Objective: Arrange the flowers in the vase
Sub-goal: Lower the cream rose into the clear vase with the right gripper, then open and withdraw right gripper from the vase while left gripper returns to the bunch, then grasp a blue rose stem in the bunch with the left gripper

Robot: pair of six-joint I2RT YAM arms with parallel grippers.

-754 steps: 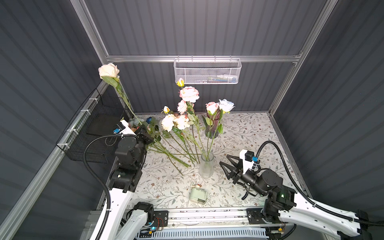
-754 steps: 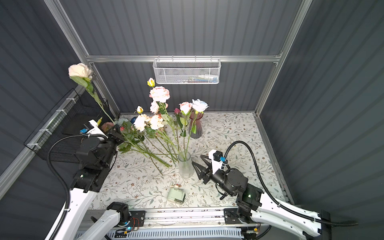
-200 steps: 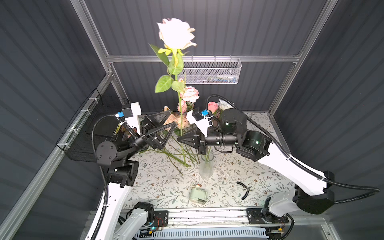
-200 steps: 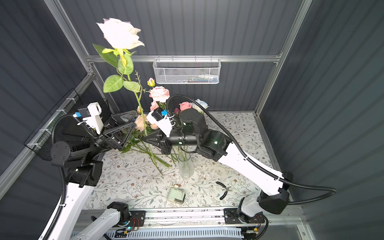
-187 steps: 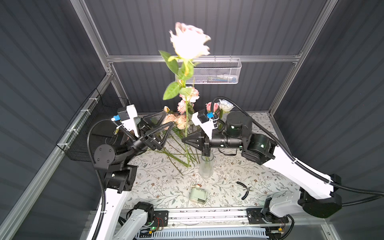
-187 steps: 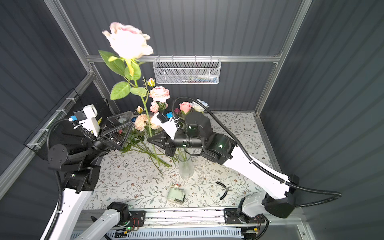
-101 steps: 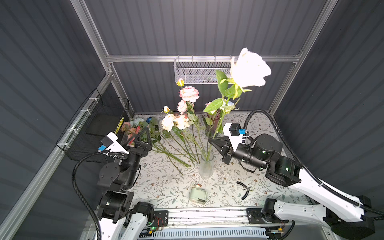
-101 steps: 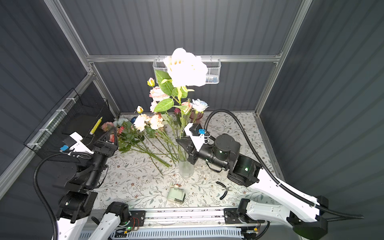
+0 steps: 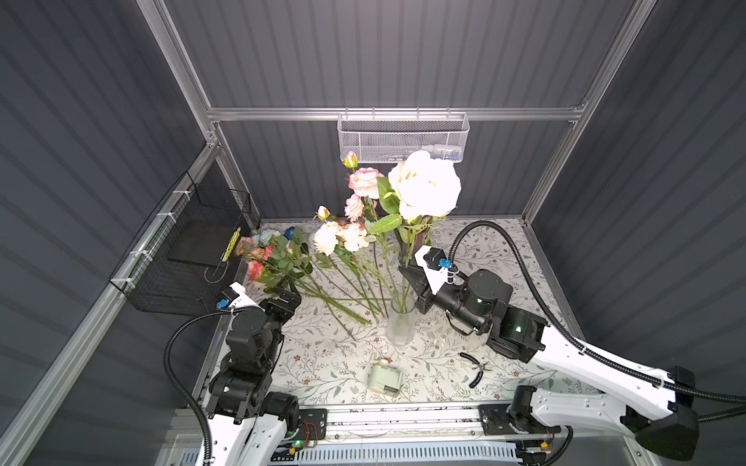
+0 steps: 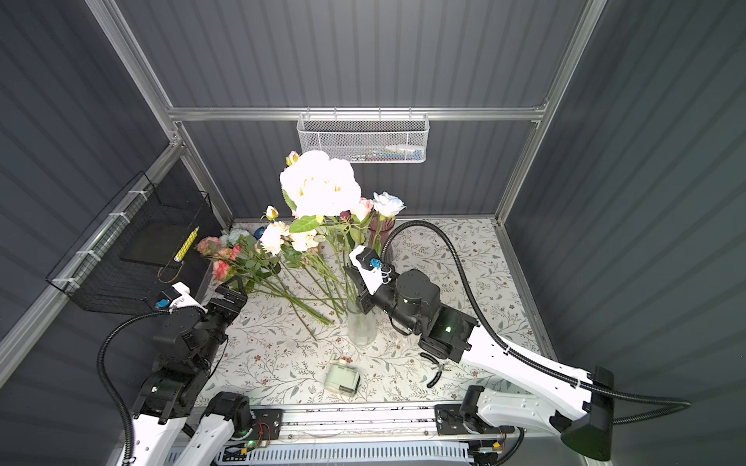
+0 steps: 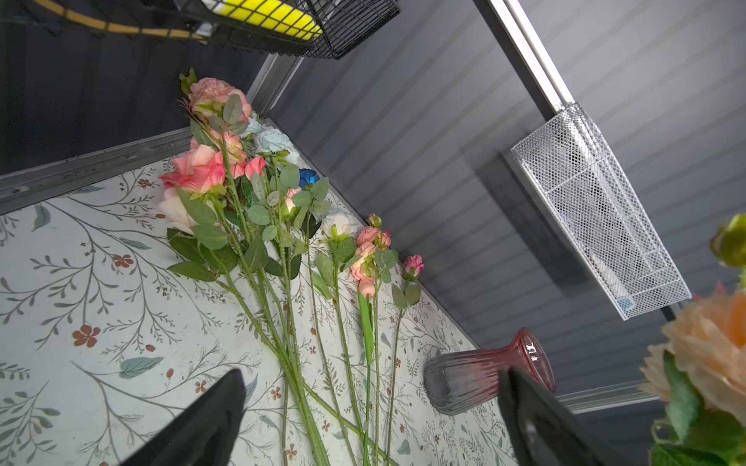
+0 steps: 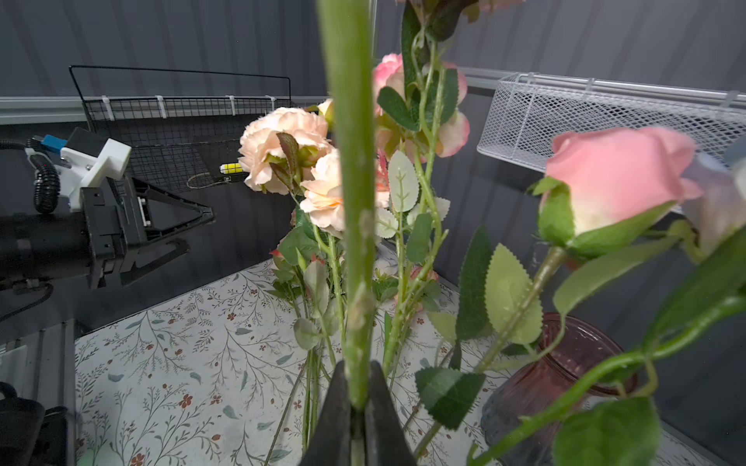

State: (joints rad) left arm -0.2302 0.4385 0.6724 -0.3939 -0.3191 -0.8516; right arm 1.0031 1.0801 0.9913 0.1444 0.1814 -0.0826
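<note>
One big white rose [image 9: 426, 183], green stem pinched in right gripper [image 12: 358, 367]; left gripper [image 11: 371, 375] gapes wide

Vases: two, a clear vase [image 9: 401, 322] at centre and a red ribbed vase [image 11: 476, 379].
Wire baskets: two, a white mesh basket [image 9: 403, 137] upper centre, a black wire basket [image 9: 181, 258] at left.
Pliers [image 9: 478, 368]: one, lower right.
Deep blue rose [image 11: 309, 177]: one.
Large white bloom [image 9: 426, 185]: one.
Other flowers [image 9: 258, 254]: too tangled to count.

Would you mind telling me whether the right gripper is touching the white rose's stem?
Touching. The right wrist view shows the right gripper shut on the white rose's stem, pressing against it from both sides.
</note>
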